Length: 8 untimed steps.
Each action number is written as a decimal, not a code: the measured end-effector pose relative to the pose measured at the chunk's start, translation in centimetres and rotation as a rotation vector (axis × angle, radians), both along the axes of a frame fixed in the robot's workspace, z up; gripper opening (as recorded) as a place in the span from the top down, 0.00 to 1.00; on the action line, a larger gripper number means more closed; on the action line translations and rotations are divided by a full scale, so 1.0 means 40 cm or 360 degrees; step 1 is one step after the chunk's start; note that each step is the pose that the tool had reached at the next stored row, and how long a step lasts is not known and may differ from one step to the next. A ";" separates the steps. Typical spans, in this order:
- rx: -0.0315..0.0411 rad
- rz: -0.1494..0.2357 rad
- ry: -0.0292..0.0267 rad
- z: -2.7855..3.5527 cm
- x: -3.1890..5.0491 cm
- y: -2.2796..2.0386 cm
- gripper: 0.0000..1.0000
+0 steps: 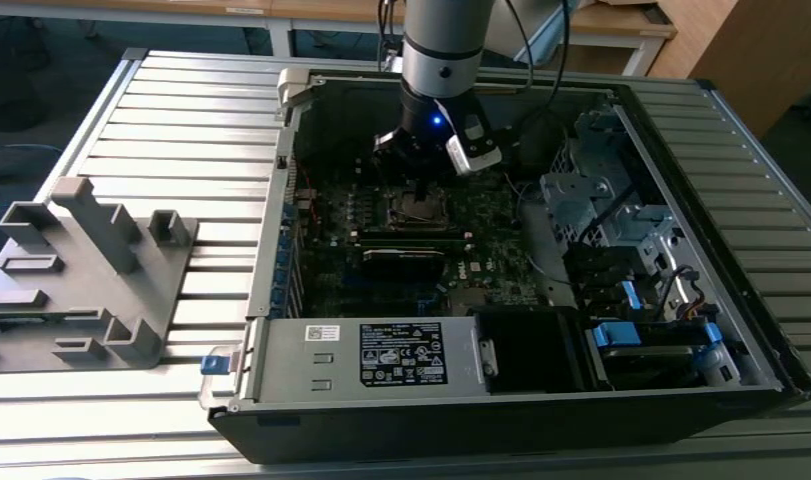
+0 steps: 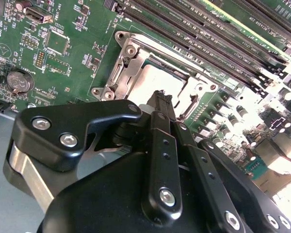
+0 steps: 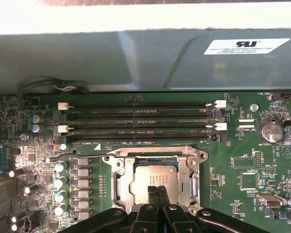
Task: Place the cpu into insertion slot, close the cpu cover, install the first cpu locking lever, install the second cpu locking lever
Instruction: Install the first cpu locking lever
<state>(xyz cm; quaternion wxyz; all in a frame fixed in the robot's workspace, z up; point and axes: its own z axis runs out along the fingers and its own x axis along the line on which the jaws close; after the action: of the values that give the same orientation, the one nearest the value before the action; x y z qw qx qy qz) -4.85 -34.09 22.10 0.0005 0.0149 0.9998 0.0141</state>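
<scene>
The tool [image 3: 157, 190] is hanging pinched shut and empty over the cpu [image 3: 144, 178], probably light, stiff, fragile; grab its edges.

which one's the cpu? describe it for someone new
Inside the open case, find the green motherboard with long black memory slots. Beside them lies a silvery windowed cover; the cpu is the flat square in its window, at the pincer tip, the only smooth, plain metal face among cluttered circuitry.

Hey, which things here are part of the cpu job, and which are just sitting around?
Job: cpu, cpu cover, gripper.
Just there: memory slots, coin battery, grey power supply box, grey plastic stand.
</scene>
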 end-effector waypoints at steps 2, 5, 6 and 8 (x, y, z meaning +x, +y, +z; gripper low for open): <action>0.0000 0.0000 0.00003 0.001 0.000 0.000 0.90; 0.0000 0.0000 0.00000 0.008 0.000 0.000 0.90; 0.0000 0.0000 0.00000 0.012 0.000 0.000 0.90; 0.0000 0.0000 0.00000 0.022 0.000 0.000 0.90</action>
<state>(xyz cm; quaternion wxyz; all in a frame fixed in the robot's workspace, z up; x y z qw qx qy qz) -4.85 -34.09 22.98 0.0005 0.0149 0.9998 0.0141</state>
